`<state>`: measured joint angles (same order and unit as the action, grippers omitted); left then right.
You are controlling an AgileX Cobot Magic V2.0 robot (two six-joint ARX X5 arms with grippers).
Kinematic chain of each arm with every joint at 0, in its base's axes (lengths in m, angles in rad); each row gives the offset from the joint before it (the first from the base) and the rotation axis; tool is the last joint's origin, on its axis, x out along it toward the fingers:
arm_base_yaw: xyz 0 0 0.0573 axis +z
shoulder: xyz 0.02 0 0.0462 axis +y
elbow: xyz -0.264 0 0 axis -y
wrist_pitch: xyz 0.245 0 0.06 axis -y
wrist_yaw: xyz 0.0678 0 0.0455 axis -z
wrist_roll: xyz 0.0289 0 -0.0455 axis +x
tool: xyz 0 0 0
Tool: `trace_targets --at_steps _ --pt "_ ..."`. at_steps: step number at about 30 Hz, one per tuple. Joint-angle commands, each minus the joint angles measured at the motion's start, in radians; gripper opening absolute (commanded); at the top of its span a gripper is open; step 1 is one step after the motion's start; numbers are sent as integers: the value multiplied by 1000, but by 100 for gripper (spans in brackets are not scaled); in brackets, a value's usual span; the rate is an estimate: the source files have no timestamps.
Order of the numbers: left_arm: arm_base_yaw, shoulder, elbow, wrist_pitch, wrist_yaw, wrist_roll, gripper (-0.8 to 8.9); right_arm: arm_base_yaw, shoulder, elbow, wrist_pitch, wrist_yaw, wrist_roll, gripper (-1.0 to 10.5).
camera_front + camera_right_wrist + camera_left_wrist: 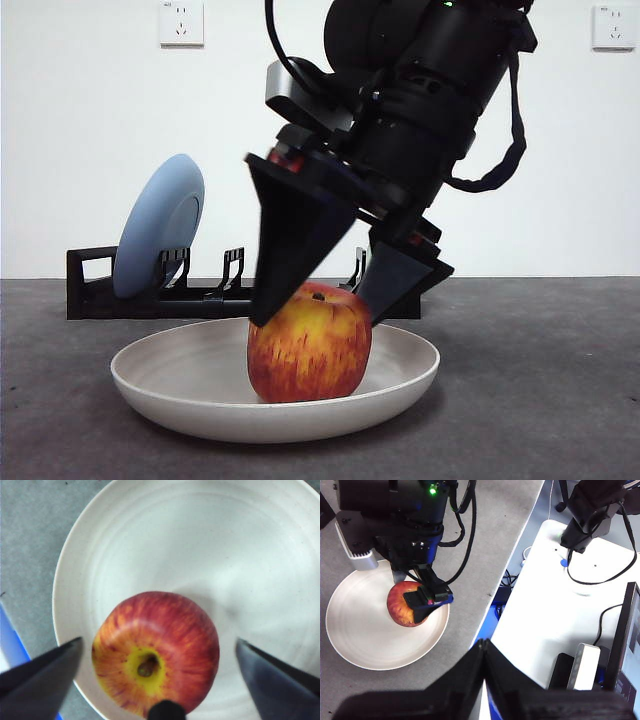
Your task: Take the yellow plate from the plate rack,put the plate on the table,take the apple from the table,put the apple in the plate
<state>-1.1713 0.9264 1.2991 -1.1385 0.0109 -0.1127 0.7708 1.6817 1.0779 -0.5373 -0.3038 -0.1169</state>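
The apple [309, 343] sits in the yellow plate [180, 378] on the table [540, 400], between the right gripper [313, 302]'s spread jaws, clear of both. Behind stands the plate rack [90, 290] holding a blue plate [158, 225]. The left gripper [484, 652], jaws together, waits away from the plate.

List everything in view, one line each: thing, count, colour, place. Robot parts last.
apple: one, red with yellow streaks, resting in the yellow plate
yellow plate: one, cream, on the table in front of the rack
blue plate: one, pale blue, standing in the plate rack
plate rack: one, black, at the back of the table
table: one, dark grey
wall sockets: two, white, on the wall
right hand: one, black, open, jaws on either side of the apple
left hand: one, black, shut, away from the plate
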Motion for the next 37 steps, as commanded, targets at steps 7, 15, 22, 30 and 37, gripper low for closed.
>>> trace_targets --at_steps 7,15,22,30,37 --pt "1 -1 0 -19 0 13 -8 2 -58 115 -162 19 1 599" --pt "1 -1 0 -23 0 20 -8 1 -216 303 -459 53 -37 598" --pt "1 -1 0 -23 -3 20 -8 1 -354 410 -649 50 -17 594" --pt "1 -1 0 -20 -3 20 -8 2 -483 409 -841 34 38 465" --pt "1 -1 0 -20 -3 20 -8 2 -569 409 -841 16 89 45"
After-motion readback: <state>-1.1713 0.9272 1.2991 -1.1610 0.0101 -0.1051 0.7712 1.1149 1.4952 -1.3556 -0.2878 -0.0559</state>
